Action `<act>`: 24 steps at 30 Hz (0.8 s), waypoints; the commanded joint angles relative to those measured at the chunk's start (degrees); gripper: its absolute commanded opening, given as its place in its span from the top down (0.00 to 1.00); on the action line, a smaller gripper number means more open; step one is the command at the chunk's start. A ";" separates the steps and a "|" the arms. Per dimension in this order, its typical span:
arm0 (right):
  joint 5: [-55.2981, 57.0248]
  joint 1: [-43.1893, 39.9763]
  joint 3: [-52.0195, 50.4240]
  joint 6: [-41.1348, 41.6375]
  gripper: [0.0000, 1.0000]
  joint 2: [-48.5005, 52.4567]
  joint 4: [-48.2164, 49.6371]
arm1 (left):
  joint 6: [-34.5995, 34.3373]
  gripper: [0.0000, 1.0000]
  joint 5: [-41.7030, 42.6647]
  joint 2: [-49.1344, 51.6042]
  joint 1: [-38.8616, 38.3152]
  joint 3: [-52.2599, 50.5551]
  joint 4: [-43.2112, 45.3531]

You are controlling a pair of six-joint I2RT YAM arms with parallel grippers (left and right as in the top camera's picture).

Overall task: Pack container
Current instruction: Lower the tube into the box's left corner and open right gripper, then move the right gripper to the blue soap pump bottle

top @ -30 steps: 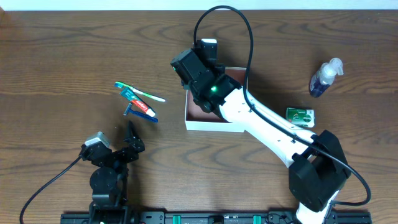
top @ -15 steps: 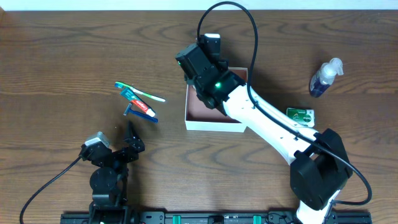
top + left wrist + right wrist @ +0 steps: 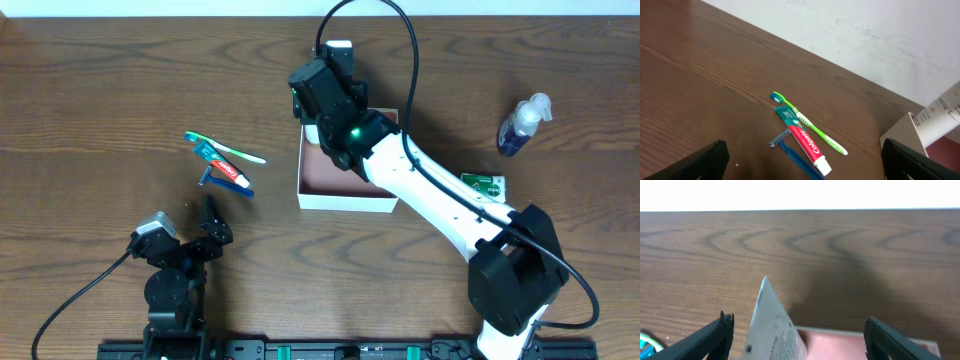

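Note:
The container [image 3: 345,203], a square white-walled box with a reddish-brown inside, sits mid-table. My right gripper [image 3: 320,100] hangs over its far left corner and is open. In the right wrist view a white printed tube [image 3: 775,327] stands tilted between the fingers [image 3: 722,335], close to the left one, with the container's rim [image 3: 840,330] below it. The left wrist view shows this tube [image 3: 940,117] leaning out over the container's wall [image 3: 900,137]. My left gripper [image 3: 207,232] rests open at the near left, nothing in it.
A green toothbrush [image 3: 225,148], a red toothpaste tube [image 3: 222,166] and a blue razor [image 3: 228,184] lie together left of the container. A blue spray bottle [image 3: 522,125] stands at the far right. A green packet [image 3: 483,186] lies right of the container.
My right gripper has moved toward the far edge of the table, over the container's far left corner, and its jaws have widened a little. The left arm has not moved.

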 commanded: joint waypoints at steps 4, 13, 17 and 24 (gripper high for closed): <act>0.24 -0.74 4.66 -6.40 0.17 -3.58 -2.19 | 0.57 0.02 -0.28 0.00 0.20 -1.36 -1.86; 0.15 -4.33 14.03 -6.71 0.10 -14.64 -17.55 | 0.57 0.02 -0.28 0.00 0.20 -1.36 -1.86; 0.11 -10.60 14.19 -4.52 0.09 -19.69 -25.49 | 0.57 0.02 -0.28 0.00 0.20 -1.36 -1.86; -3.82 -25.22 14.08 -1.55 0.05 -21.40 -38.86 | 0.57 0.02 -0.28 0.00 0.20 -1.36 -1.86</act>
